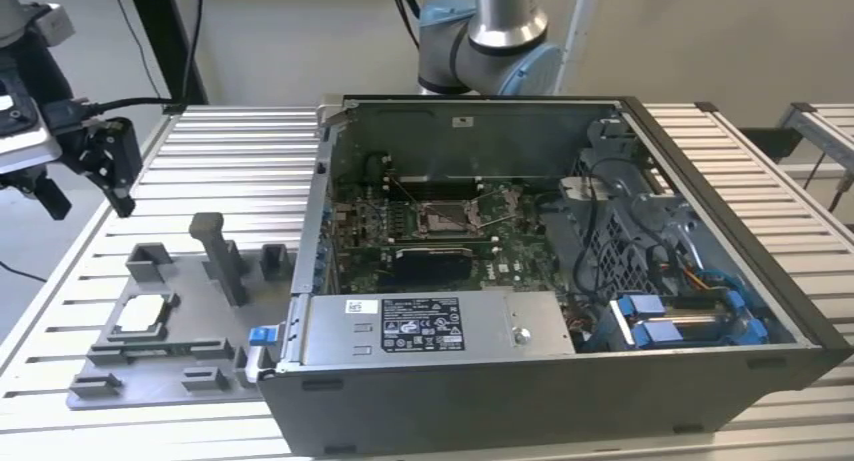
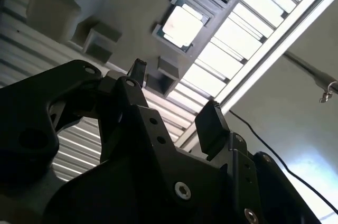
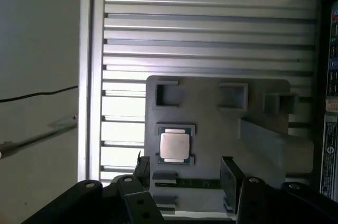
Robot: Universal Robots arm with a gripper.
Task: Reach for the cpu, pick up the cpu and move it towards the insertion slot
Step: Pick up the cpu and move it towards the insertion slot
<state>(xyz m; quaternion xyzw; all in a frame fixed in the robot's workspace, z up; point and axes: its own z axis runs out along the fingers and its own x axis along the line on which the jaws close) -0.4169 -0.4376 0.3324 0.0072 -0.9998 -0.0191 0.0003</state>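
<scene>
My gripper (image 1: pixel 90 203), a black two-fingered claw, hangs in the air over the slatted aluminium table (image 1: pixel 227 161) at the exterior view's left. Its fingers stand apart with nothing between them. The same parted fingers frame the scene in both wrist views (image 3: pixel 185 174) (image 2: pixel 174 94). The cpu (image 1: pixel 144 314) is a small, thin square chip with a pale silvery-beige metal face, smooth and evenly bright. It lies flat in a shallow square recess of a grey plastic fixture plate (image 1: pixel 160 356) that sits on the table just beside an open dark grey computer case (image 1: pixel 534 381). In the first wrist view the chip (image 3: pixel 175 146) shows slightly rounded corners and a soft sheen. Short grey lips of the recess hug two opposite edges, and it appears between and beyond my fingertips, not touched by them. In the second wrist view it (image 2: pixel 182 23) glares almost white inside a darker square border. I am well apart from it, with grey upright blocks of the fixture (image 1: pixel 220 256) standing between the chip and the case. The insertion slot (image 1: pixel 445 218) is a square socket with a shiny silver metal frame and a greyish centre. It sits on the green circuit board (image 1: pixel 521 256) inside the case, well away from both the chip and my gripper.
</scene>
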